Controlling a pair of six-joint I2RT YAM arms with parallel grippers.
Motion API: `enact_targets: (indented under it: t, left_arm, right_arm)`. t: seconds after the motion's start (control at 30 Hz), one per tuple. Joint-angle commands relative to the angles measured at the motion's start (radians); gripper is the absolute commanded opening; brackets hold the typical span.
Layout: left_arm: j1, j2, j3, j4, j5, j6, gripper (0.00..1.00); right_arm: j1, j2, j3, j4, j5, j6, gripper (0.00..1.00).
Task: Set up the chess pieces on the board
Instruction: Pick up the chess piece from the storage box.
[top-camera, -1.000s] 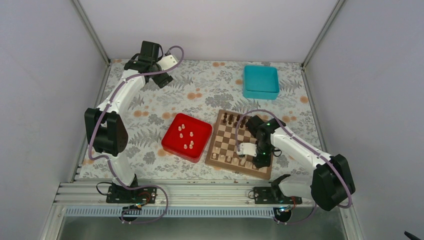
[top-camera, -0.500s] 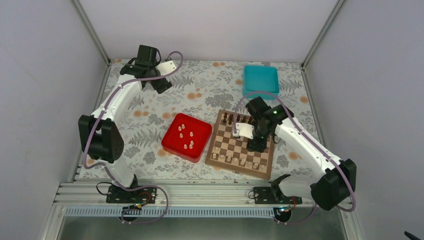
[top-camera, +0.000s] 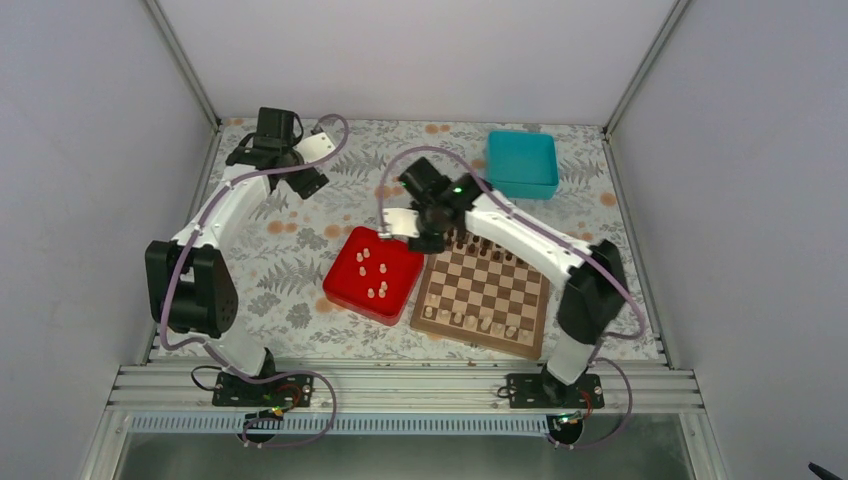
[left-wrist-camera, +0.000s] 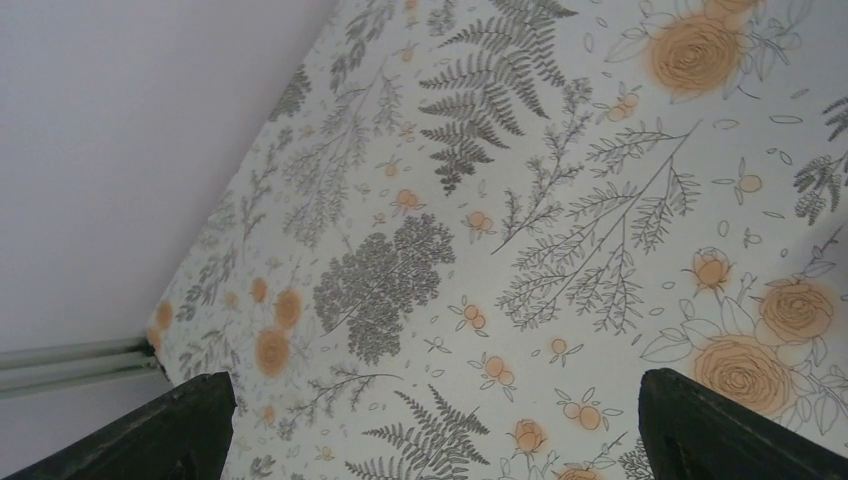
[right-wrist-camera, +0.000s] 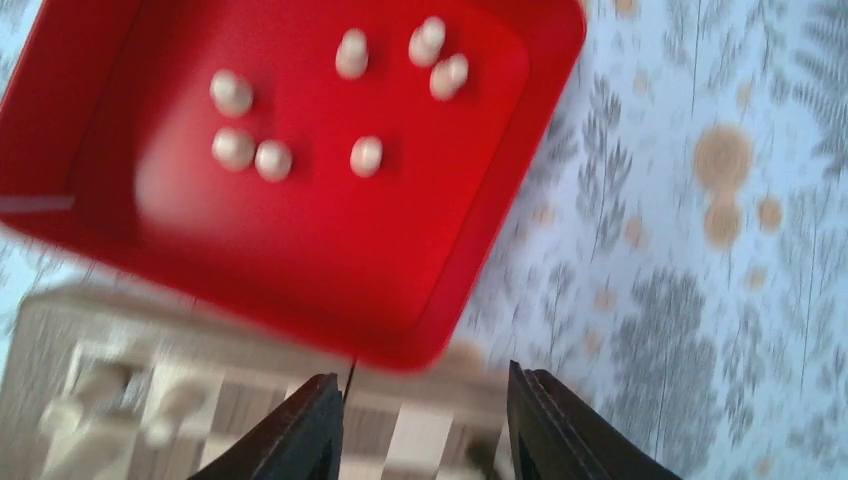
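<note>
Over the far edge of the red tray (right-wrist-camera: 300, 270): right gripper (right-wrist-camera: 420, 390), fingers partly spread, nothing between them. Seven pale pieces (right-wrist-camera: 366, 156) sit in the tray, some close together; more stand along the near row of the board (top-camera: 485, 290), right of the tray.

Risks, as I judge them: closing on one piece topples its neighbour; a low forearm sweeps the dark pieces (top-camera: 478, 243) beneath it.

Left gripper (left-wrist-camera: 432, 380): spread wide, empty, far left. Teal box (top-camera: 522, 165): far right, no obstacle.
</note>
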Motion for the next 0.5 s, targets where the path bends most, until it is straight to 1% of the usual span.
enact_targets:
  t: [0.0, 0.1, 0.17, 0.33, 0.47]
  left_arm:
    - [0.027, -0.055, -0.036, 0.111, 0.005, -0.066, 1.0]
    - [0.051, -0.061, -0.055, 0.143, 0.006, -0.104, 1.0]
    - [0.069, -0.074, -0.074, 0.172, 0.006, -0.125, 1.0]
    - [0.105, -0.11, -0.113, 0.233, 0.021, -0.168, 1.0]
    - [0.122, -0.127, -0.118, 0.24, 0.05, -0.186, 1.0]
  right_arm:
    - [0.066, 0.185, 0.146, 0.054, 0.004, 0.022, 0.42]
    - [0.088, 0.314, 0.235, 0.041, 0.006, 0.026, 0.4]
    - [0.096, 0.371, 0.269, 0.05, 0.012, 0.03, 0.4]
    - [0.105, 0.458, 0.292, 0.079, 0.031, 0.035, 0.46]
    - [0.109, 0.504, 0.306, 0.061, 0.02, 0.037, 0.46]
